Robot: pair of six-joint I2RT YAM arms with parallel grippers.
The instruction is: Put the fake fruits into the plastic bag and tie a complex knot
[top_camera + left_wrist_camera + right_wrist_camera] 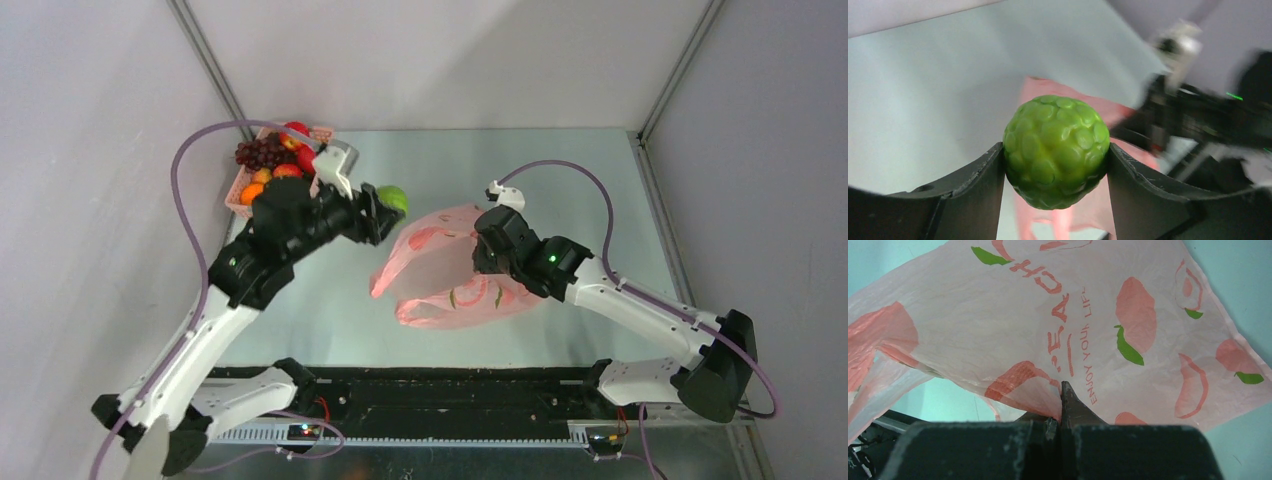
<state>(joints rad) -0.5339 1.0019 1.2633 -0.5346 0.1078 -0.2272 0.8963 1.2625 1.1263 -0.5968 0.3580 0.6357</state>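
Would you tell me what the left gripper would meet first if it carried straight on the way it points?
Most likely the plastic bag, lying directly beyond the green fruit it holds; depth is unclear.

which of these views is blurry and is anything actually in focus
Left wrist view: the green fruit is crisp, while the plastic bag and the right arm behind it are smeared. Right wrist view: the bag's print is sharp, the right gripper a dark mass at the bottom. Top external view: even light, soft sheen on the table, nothing blurred.
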